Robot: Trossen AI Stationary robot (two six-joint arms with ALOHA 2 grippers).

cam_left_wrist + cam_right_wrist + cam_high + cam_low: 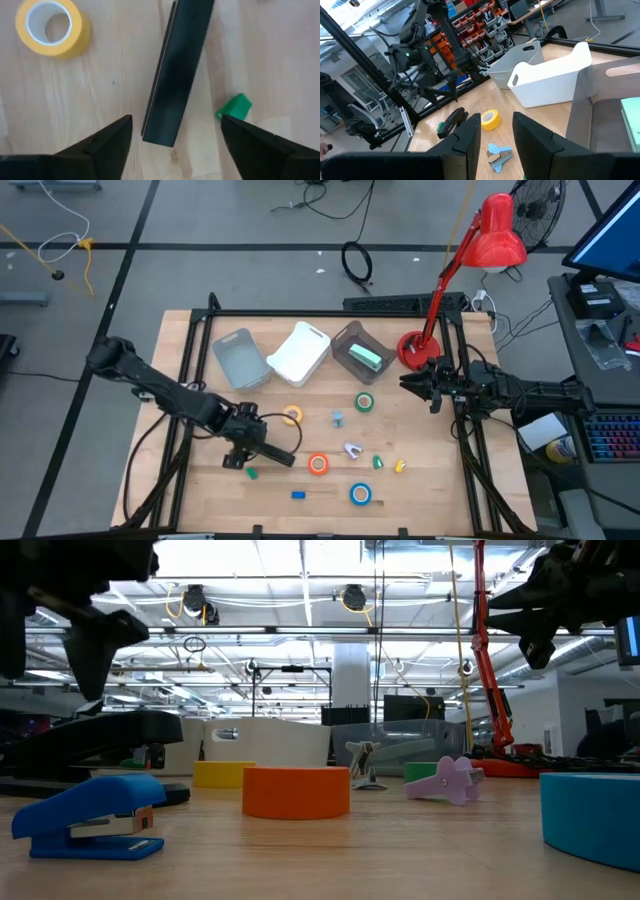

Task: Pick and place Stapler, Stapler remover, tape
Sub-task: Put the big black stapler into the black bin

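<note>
Our left gripper [175, 137] hovers with fingers spread wide over the black stapler [177, 70], which lies on the table [420, 490] beside the yellow tape [50, 27]. We should centre on the body, descend squarely, then close.

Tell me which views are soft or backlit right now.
Low view: bright ceiling lights behind turn both arms into silhouettes, and the near blue stapler and blue tape roll look soft. Left wrist view: black stapler slightly blurred. High view: evenly lit, red lamp causes no glare.
</note>
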